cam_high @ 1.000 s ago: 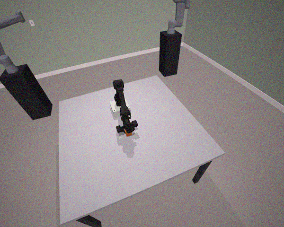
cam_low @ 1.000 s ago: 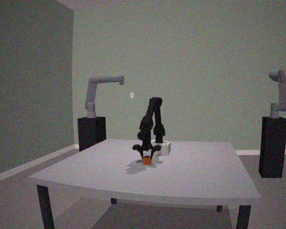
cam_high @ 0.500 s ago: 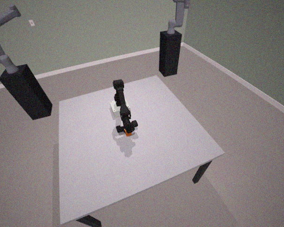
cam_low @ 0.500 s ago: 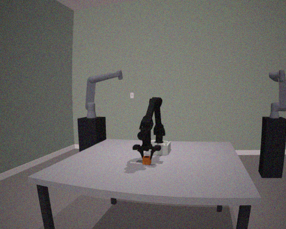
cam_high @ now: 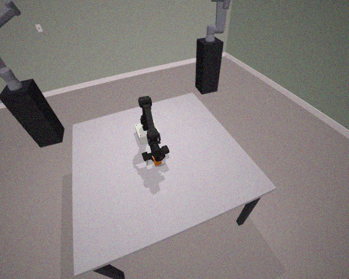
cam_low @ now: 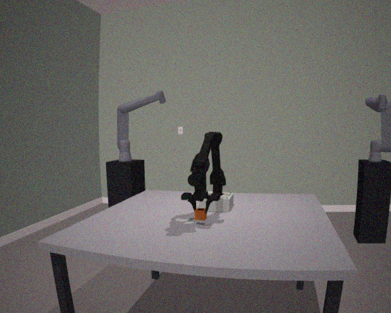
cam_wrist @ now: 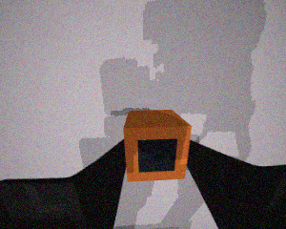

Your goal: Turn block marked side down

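The orange block (cam_high: 157,163) (cam_low: 200,214) (cam_wrist: 156,176) is between the two black fingers, near the middle of the table (cam_high: 180,192) (cam_low: 256,238). My gripper (cam_high: 157,158) (cam_low: 201,212) (cam_wrist: 153,142) points down and is shut on the block, one finger on each side. In the exterior view the block looks held a little above the table. Its marked side, a dark square (cam_wrist: 157,156), faces up toward the wrist camera. Most of the block's top is hidden by the gripper in the top view.
A white box-like base (cam_high: 142,138) (cam_low: 227,202) stands behind the gripper, under the arm. Two grey arms on black pedestals (cam_high: 209,65) (cam_low: 372,202) stand beyond the table. The arm's shadow falls on the table around the block.
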You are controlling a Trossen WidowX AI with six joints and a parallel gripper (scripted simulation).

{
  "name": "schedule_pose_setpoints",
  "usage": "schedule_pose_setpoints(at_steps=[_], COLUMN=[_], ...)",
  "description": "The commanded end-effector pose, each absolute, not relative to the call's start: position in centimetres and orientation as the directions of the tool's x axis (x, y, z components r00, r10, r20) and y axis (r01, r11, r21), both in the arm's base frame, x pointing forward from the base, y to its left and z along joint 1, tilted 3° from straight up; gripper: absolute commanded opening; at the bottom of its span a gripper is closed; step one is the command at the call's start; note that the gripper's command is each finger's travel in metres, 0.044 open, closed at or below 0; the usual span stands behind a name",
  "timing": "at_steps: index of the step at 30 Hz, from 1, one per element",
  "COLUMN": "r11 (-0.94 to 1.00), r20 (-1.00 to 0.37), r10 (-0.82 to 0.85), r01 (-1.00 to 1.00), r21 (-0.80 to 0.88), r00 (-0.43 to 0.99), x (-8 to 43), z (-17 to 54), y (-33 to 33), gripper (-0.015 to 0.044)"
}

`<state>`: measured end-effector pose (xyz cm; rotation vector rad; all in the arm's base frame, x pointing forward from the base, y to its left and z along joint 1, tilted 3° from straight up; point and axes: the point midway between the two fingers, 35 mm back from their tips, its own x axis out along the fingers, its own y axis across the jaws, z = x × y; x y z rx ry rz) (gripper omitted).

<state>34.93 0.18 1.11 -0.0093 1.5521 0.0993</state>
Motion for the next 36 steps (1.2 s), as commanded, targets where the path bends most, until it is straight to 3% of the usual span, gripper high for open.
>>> schedule_pose_setpoints(at_steps=[1, 30, 36], r11=[0.996, 0.996, 0.996], r20=[-0.998, -0.871, -0.858], r10=[0.056, 0.080, 0.081], r01=[-0.068, -0.067, -0.068], r21=[0.053, 0.054, 0.053], r00=[0.040, 0.486, 0.506], x=[34.96, 34.52, 34.41], z=[1.34, 0.68, 0.74], y=[0.09, 0.08, 0.08], gripper=[0.0000, 0.0000, 0.0000])
